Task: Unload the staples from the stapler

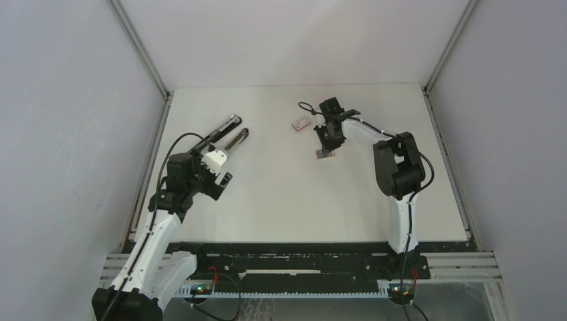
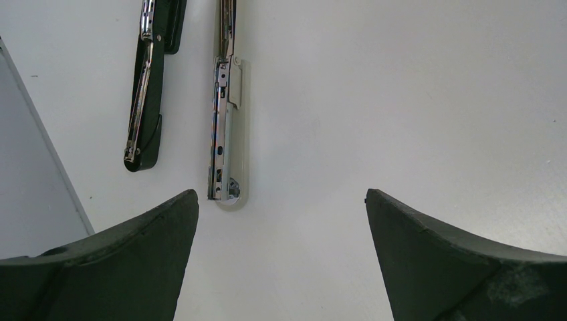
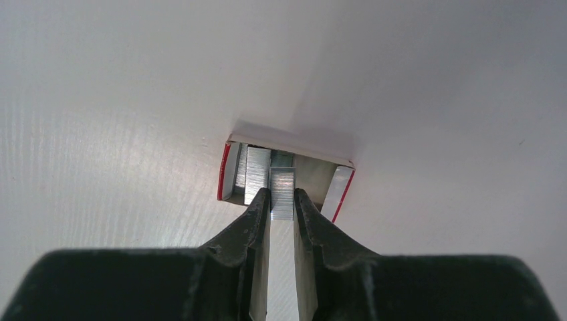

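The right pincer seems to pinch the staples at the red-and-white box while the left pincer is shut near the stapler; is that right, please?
Not quite: the left wrist view shows the left pincer wide open near the stapler, not shut. The right pincer does pinch the staples at the red-and-white box.

Just ahead of the right gripper [image 3: 281,200], partly under its tips, flat on the white table [image 1: 281,200]: a small red-and-white box [image 3: 287,142], open on top, red on both side walls, white along the far wall. Inside, against the wall left of the tool, a row of silver strips [image 3: 257,172]. Farther out and to the tool's left, near but apart from the box: a small pinkish-red rectangular piece [image 1: 301,124], lying flat. Beyond and on both sides, plain grey walls [image 1: 67,134].
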Controlling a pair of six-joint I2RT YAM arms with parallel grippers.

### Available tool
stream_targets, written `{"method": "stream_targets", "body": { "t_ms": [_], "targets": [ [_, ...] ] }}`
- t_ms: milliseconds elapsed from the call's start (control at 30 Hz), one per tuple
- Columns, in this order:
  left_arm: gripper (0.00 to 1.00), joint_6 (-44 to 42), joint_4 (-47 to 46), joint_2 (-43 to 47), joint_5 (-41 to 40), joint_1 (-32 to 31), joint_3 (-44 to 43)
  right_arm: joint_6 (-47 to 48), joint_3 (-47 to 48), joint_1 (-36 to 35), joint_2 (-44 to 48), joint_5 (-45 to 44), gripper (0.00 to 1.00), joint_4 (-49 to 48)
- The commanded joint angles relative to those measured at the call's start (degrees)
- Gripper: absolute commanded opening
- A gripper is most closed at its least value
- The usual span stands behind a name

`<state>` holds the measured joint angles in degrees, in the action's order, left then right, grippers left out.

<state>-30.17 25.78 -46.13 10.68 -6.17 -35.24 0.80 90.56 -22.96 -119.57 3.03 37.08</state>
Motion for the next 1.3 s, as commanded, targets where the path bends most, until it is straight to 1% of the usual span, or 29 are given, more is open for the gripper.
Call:
{"method": "stream_targets", "body": {
  "t_ms": [0,1267],
  "targets": [
    [1.00,-1.0,-1.8,0.1,-0.2,0.3,1.1,-1.1,1.7,0.1,-0.5,-0.3,0.14,-1.0],
    [1.00,-1.2,-2.0,0.0,-0.3,0.3,1.3,-2.1,1.2,0.0,-1.3,-1.7,0.14,0.2]
  ]
}}
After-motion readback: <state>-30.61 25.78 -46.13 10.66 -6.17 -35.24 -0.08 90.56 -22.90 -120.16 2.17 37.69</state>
